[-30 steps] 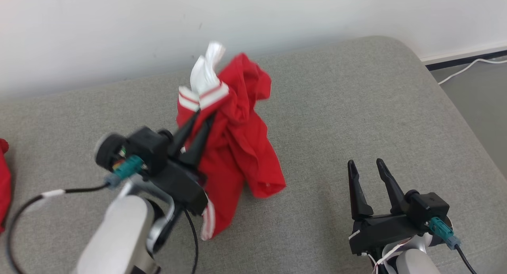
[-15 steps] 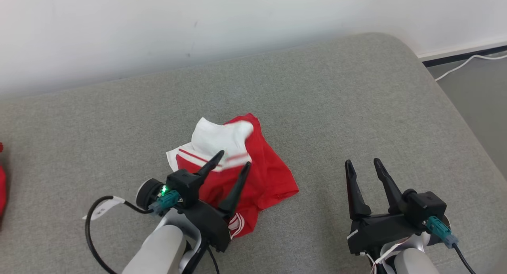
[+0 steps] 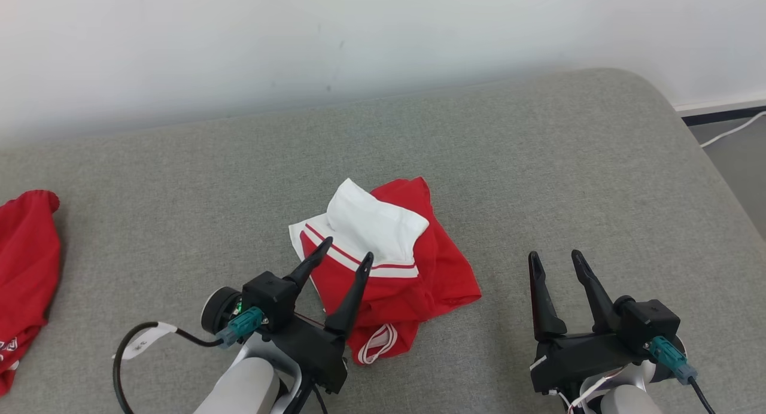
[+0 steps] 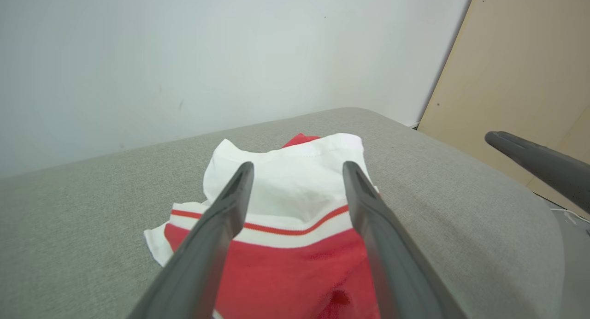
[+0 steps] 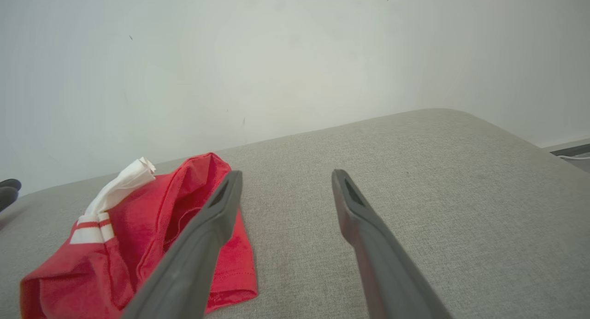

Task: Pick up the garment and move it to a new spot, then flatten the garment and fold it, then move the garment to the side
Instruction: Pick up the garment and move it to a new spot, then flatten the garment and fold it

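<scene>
The garment (image 3: pixel 413 270) is a red piece with white panel and striped trim, lying crumpled in a heap on the grey cushion (image 3: pixel 538 163). My left gripper (image 3: pixel 346 249) stands open just in front of it, its fingertips over the heap's near-left edge, nothing between them. The left wrist view has the garment (image 4: pixel 295 227) right behind the spread left gripper (image 4: pixel 297 169). My right gripper (image 3: pixel 553 257) is open too, apart from the cloth to its left. From the right wrist, the garment (image 5: pixel 138 236) lies left of the open right gripper (image 5: pixel 283 176).
A second red cloth (image 3: pixel 24 264) lies at the cushion's far left edge. A white wall (image 3: pixel 359 43) runs behind the cushion. To the right, the cushion rounds off to a floor with a white cable (image 3: pixel 727 133). A beige panel (image 4: pixel 521 70) stands at the right.
The left gripper opened and let go of the garment, which dropped from a raised, hanging bunch onto the cushion. The left arm drew back and lower. The head camera also shifted.
</scene>
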Controlling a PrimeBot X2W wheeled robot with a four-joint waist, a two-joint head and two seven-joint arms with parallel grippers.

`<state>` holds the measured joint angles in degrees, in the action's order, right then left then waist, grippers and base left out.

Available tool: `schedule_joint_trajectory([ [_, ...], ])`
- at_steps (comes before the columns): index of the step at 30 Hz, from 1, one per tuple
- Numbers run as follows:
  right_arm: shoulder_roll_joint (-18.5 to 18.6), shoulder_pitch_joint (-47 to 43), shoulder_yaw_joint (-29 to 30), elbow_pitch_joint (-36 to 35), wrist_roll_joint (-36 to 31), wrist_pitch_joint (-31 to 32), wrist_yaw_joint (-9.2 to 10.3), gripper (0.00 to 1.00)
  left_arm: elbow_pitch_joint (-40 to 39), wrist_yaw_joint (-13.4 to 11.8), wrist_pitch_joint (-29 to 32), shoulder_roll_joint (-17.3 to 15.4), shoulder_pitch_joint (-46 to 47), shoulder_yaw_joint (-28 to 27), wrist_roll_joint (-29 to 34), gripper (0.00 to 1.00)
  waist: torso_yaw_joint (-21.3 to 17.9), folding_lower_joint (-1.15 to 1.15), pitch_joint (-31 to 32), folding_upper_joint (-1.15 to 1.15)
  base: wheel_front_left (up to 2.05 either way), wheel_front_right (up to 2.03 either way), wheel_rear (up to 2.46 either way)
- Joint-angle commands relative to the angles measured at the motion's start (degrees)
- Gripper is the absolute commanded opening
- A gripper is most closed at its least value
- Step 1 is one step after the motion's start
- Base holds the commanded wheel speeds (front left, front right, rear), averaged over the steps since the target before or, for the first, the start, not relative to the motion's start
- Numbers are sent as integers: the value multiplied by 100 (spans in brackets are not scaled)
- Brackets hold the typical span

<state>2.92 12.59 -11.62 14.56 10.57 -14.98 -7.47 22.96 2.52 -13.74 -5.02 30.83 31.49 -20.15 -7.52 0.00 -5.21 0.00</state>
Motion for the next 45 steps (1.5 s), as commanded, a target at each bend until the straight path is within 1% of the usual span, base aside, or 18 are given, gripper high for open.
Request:
schedule_joint_trajectory([
  [1, -4, -31, -8, -9, -7, -28, -4, 100, 15, -14, -27, -42, -82, -22, -59, 100, 37, 0, -13, 0, 0, 0, 0],
  [4, -3, -14, -21, -9, -10, -28, -4, 100, 31, -36, 5, -64, -69, 29, -23, 100, 50, 0, -31, 0, 0, 0, 0],
  [8, -3, 26, -48, -13, 12, -29, -4, 100, 14, 16, 44, -13, 19, 194, 41, 100, 13, 0, -72, 0, 0, 0, 0],
  [12, -4, 49, -61, -3, 53, -29, -4, 100, -11, 0, 97, 70, 152, 421, 139, 100, -67, 0, -109, 0, 0, 0, 0],
  [15, -4, 64, -97, 7, 75, -29, -4, 100, 42, -70, 150, 101, 253, 604, 264, 100, -159, 0, -127, 0, 0, 0, 0],
  [19, -3, 75, -98, 18, 86, -28, -4, 100, 258, -310, 148, 122, 474, 808, 601, 100, -288, 0, -126, 0, 0, 0, 0],
  [20, -3, 75, -98, 18, 86, -28, -4, 100, 258, -310, 148, 122, 474, 808, 601, 100, -288, 0, -126, 0, 0, 0, 0],
  [23, -4, 65, -110, 30, 88, -29, -4, 100, 538, -527, 138, 120, 600, 890, 799, 100, -358, 0, -109, 0, 0, 0, 0],
  [26, -3, 60, -116, 53, 80, -28, -4, 100, 904, -604, 179, 141, 696, 937, 827, 100, -407, 0, -82, 0, 0, 0, 0],
  [27, -4, 61, -123, 59, 77, -28, -4, 100, 1020, -581, 177, 152, 713, 956, 774, 100, -422, 0, -70, 0, 0, 0, 0],
  [29, -4, 62, -126, 68, 64, -28, -4, 100, 1250, -614, 168, 166, 768, 977, 736, 100, -438, 0, -47, 0, 0, 0, 0],
  [30, -4, 64, -128, 75, 56, -28, -4, 100, 1357, -600, 166, 170, 765, 968, 665, 83, -443, 0, -33, 0, 0, 0, 0],
  [31, -4, 62, -124, 77, 46, -29, -4, 100, 1414, -609, 115, 179, 800, 954, 639, 0, -442, 0, -22, 0, 0, 0, 0],
  [38, -4, -16, -83, 67, -25, -29, -4, 100, 1634, -601, -67, 203, 908, 987, 398, 0, -308, 0, 46, 0, 0, 0, 0],
  [42, -3, -57, -31, 54, -67, -28, -4, 100, 1485, -634, -124, 207, 935, 918, 267, 0, -141, 0, 94, 0, 0, 0, 0],
  [45, -2, -120, 3, 52, -92, -28, -4, 100, 1268, -720, -152, 185, 943, 771, 209, 0, 28, 0, 140, 0, 0, 0, 0],
])
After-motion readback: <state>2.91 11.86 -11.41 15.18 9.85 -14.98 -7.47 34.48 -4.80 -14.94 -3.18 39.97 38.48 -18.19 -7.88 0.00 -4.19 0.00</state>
